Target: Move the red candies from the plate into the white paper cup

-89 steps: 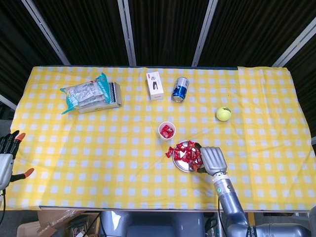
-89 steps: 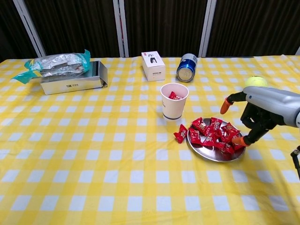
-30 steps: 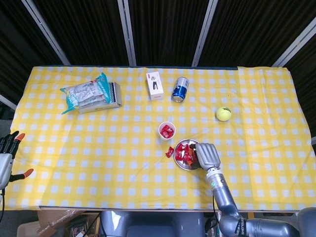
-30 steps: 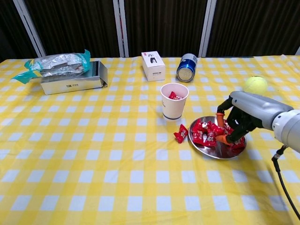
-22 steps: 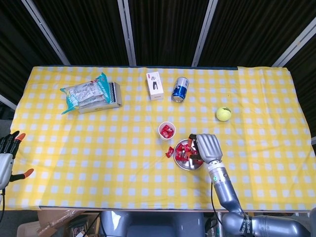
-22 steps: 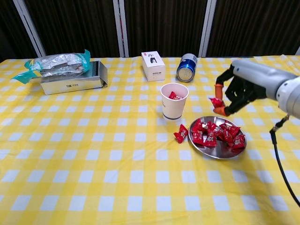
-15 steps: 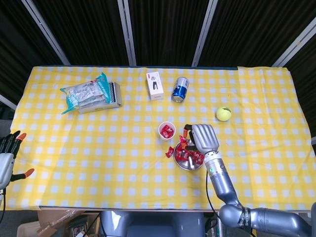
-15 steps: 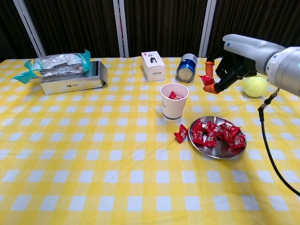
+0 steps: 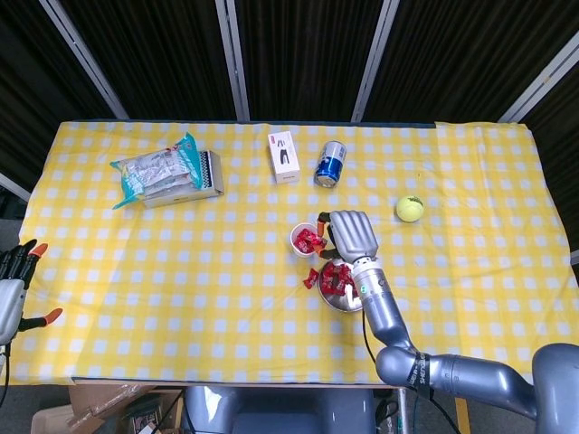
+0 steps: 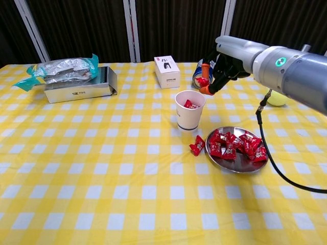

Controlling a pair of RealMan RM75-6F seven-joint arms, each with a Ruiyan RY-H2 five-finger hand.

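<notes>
Chest view is showing the right hand point(image 10: 220, 69) pinching a red candy point(image 10: 203, 81) just above and right of the white paper cup point(image 10: 189, 109); head view alone is showing the left hand point(image 9: 13, 276), fingers spread, empty, at the worktop's point(image 9: 208, 271) edge. More candies are lying on the plate point(image 10: 240, 164).

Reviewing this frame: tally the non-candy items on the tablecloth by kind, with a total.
Paper cup: 1
Metal plate: 1
Blue can: 1
White carton: 1
Tennis ball: 1
Grey box: 1
Snack bag, lying on that box: 1
Total: 7
</notes>
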